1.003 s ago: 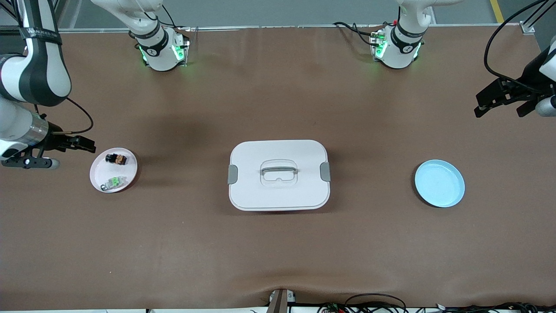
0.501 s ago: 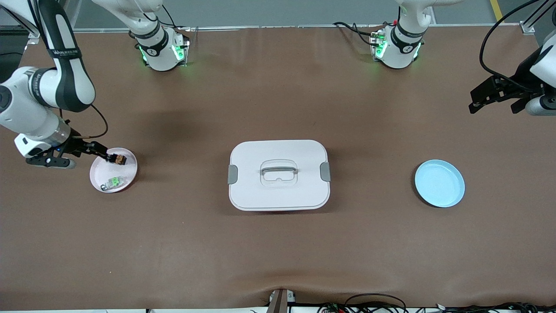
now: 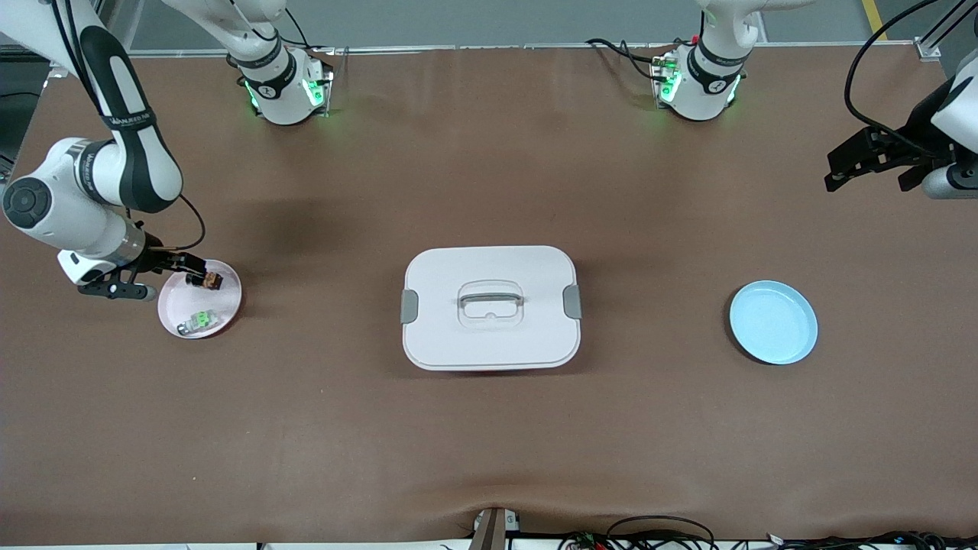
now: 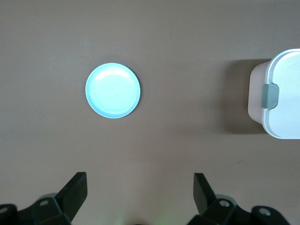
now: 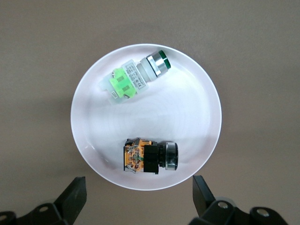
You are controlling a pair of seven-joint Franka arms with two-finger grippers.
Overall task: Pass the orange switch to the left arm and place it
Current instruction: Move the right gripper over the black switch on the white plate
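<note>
From my left wrist camera the large white plastic box with grey side latches (image 4: 280,93) runs off the picture's edge — I get one end and one latch only. On both wrist views my own black grippers — left (image 4: 139,193), right (image 5: 138,196) — show only as fingertips cut by the edge.

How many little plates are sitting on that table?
2. A pink plate at the right arm's end holds the orange switch and a green-topped switch; a blue plate lies at the left arm's end. None seem hidden.
</note>
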